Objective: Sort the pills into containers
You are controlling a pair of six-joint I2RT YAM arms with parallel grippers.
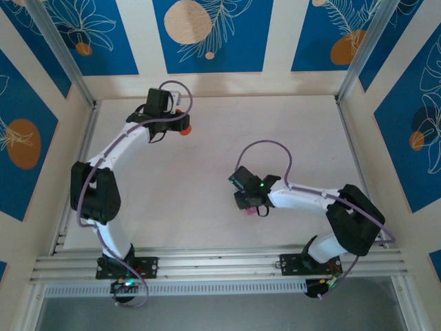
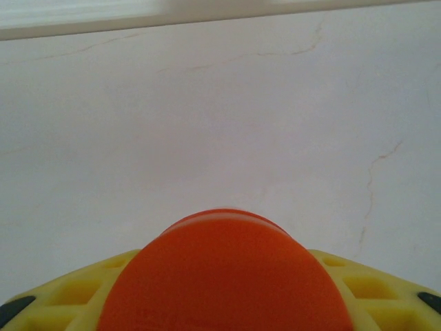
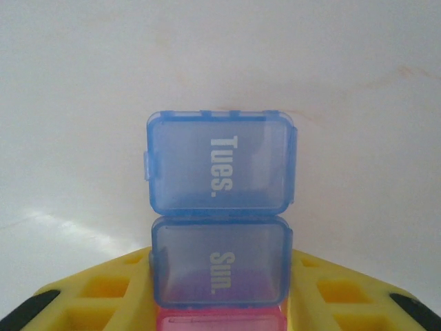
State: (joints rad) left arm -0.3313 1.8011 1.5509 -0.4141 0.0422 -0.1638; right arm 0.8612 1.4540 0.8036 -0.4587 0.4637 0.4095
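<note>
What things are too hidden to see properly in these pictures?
1. Pink box, right wrist view: cut off by the bottom edge, label unreadable.
2. Orange bottle, left wrist view: most of it runs off the bottom edge.
3. Pill organiser, top view: mostly hidden under the right gripper.
4. Any pills inside the blue Tues. box, right wrist view: the shut, cloudy lid hides them.

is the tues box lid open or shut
Shut. In the right wrist view the blue Tues. box has its lid lying flat, rim flush all round, no gap showing.

Two white arms [image 1: 303,196] with black joints [image 1: 95,193], looping purple cables [image 1: 272,146], yellow lattice gripper fingers [image 3: 96,289]
</note>
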